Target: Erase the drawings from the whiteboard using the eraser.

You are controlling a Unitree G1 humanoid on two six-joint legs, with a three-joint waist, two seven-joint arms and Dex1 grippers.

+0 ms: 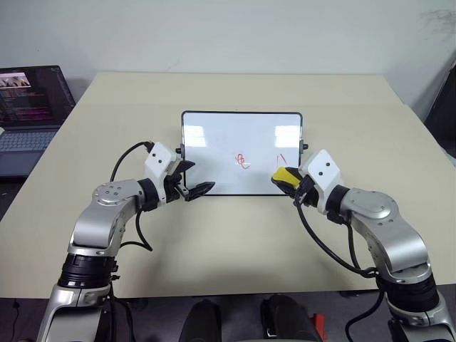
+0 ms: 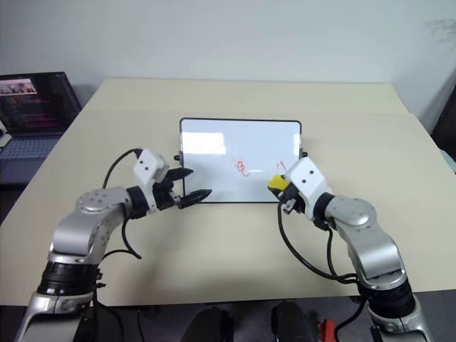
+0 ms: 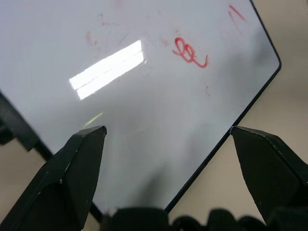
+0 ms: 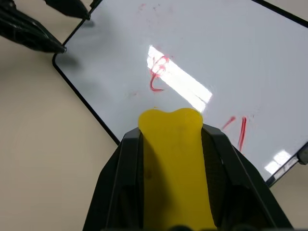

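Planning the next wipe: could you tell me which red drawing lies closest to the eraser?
The angled stroke, just beside the eraser; the looped scribble lies nearer the whiteboard's middle.

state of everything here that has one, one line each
whiteboard: upright on the table, still marked
drawings: red squiggle and a red stroke near the right end, not erased
eraser: held in front of the board's lower right corner
right gripper: shut on the eraser
left gripper: open, empty, at the board's lower left corner
laptop: open, screen lit
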